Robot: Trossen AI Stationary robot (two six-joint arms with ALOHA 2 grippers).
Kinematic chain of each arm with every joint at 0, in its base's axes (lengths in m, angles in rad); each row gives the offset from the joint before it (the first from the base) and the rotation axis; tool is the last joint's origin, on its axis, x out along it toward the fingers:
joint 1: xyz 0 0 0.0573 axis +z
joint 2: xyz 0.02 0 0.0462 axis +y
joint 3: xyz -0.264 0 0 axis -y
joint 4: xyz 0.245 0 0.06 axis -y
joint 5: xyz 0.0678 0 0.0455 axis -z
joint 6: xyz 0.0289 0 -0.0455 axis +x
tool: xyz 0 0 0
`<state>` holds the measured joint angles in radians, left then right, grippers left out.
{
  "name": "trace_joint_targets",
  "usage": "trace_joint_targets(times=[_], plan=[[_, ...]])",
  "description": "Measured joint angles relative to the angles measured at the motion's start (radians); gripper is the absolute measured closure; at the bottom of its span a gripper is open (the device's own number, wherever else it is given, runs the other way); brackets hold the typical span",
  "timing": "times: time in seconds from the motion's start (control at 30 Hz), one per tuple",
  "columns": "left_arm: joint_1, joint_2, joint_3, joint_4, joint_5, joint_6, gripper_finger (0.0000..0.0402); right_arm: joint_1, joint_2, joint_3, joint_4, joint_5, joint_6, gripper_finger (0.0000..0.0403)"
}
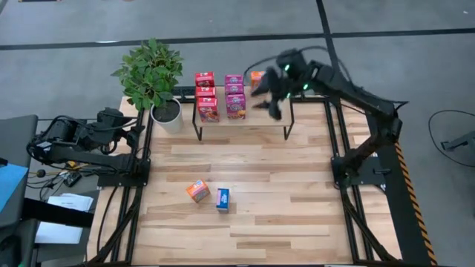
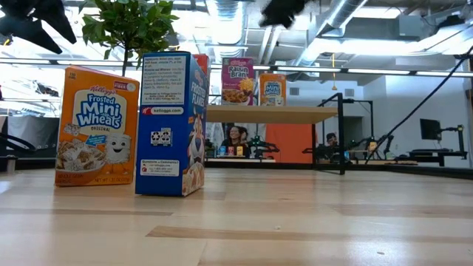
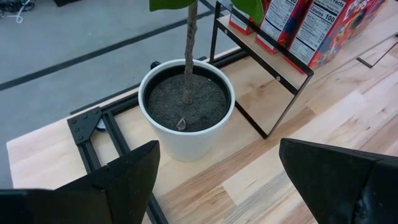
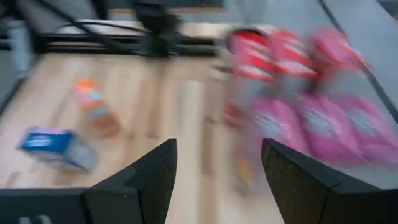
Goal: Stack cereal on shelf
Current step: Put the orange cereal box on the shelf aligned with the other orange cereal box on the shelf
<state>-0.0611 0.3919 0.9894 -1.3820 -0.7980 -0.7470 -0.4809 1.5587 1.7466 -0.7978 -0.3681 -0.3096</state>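
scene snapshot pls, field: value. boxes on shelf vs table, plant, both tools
shelf: far side of table, light wood on black legs
on shelf: red boxes, magenta boxes, one orange box
on table: orange Frosted Mini Wheats box and blue Frosted Flakes box, side by side, near middle
potted plant: white pot, beside shelf's left end
right tool: open, empty, over shelf's right part
left tool: open, empty, at table's left edge by the plant
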Motion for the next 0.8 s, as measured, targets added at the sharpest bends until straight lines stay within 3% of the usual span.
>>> trace_joint_targets(times=[0.27, 0.57, 0.8], plan=[[0.000, 0.000, 0.000, -0.001, 0.026, 0.001, 0.0081, 0.321, 0.125, 0.000, 0.300, 0.080, -0.004, 0.0143], [0.000, 0.000, 0.000, -0.022, 0.038, 0.002, 0.0081, 0.497, 0.354, 0.001, 0.607, 0.080, 0.037, 0.0143], [0.000, 0.000, 0.000, -0.024, 0.084, 0.033, 0.0081, 0.582, 0.518, -0.002, 0.695, 0.076, 0.041, 0.0143]])
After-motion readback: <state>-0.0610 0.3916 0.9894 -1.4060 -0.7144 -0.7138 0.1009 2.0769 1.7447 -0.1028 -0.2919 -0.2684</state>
